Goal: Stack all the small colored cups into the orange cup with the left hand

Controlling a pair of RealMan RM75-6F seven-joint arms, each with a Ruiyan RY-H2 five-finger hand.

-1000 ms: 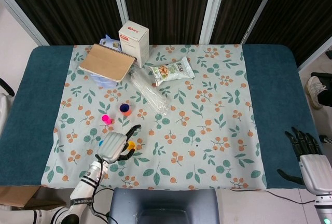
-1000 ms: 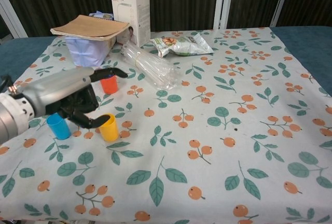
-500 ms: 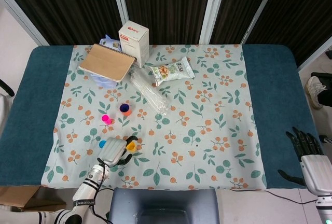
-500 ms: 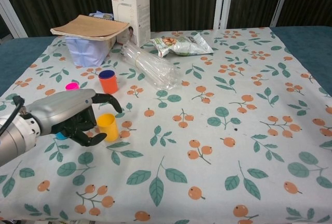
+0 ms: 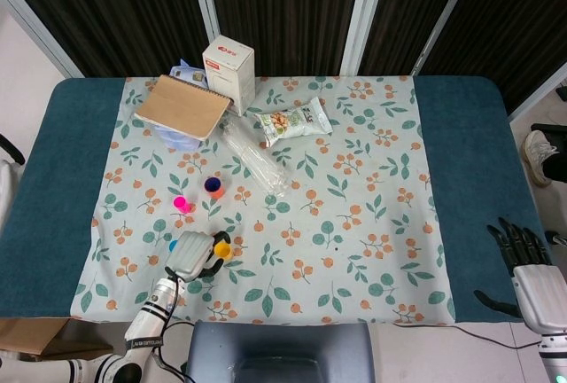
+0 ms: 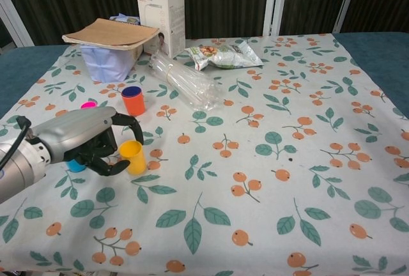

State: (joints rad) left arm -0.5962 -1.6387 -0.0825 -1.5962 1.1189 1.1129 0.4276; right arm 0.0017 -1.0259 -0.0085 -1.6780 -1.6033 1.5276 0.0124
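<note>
Black right robot hand [image 5: 518, 259] — head view only.

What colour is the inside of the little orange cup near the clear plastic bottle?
Dark blue: the small orange cup holds a blue cup nested inside, clearest in the chest view.

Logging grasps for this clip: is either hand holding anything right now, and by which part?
The left hand has its fingers curled around the yellow cup sides, but a firm grip cannot be told. The right hand holds nothing.
</note>
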